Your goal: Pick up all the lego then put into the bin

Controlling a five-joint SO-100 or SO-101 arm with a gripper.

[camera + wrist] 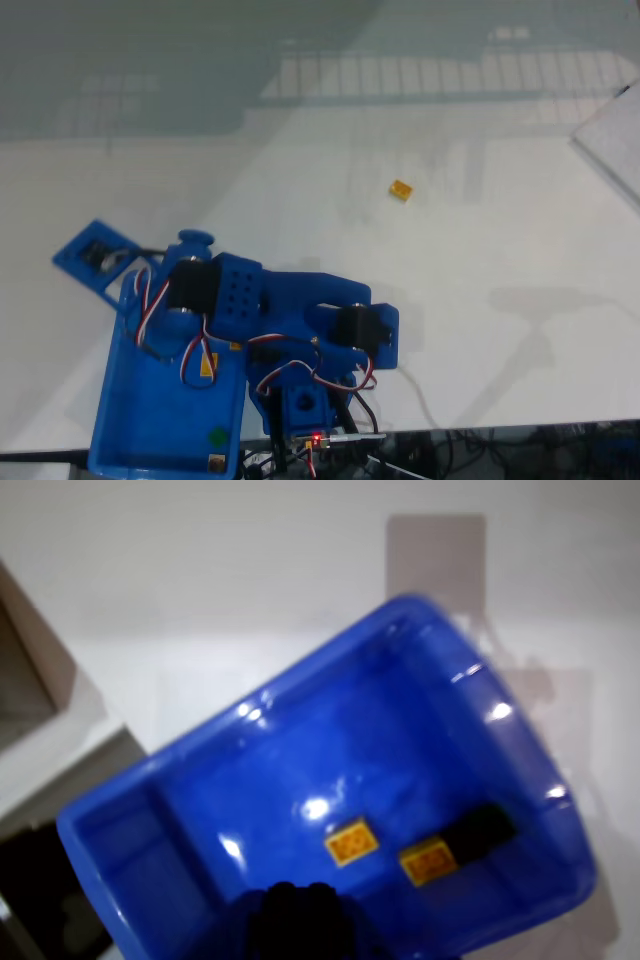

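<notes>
The bin point(120, 420) is a bright blue tray at the lower left of the fixed view. My blue arm point(235, 300) bends over its far end, and the arm's body covers the fingertips. In the wrist view the bin point(300, 730) lies right below, holding two yellow-orange lego bricks point(352, 842) point(428, 862) and a black lego brick point(485, 830) near one corner. A dark blurred lump point(300, 925) shows at that view's bottom edge, where my gripper is; its jaws are nearly closed, but I cannot tell whether the lump is only the gripper or also something held in it. The fixed view shows a green lego brick point(218, 436) inside the bin and one yellow-orange lego brick point(401, 189) alone on the white table.
The white table point(450, 300) stretches to the right of the arm. A pale board point(615, 140) lies at the right edge. Cables and the arm's base point(320, 420) sit at the front edge beside the bin. A box-like edge point(40, 710) shows left of the bin.
</notes>
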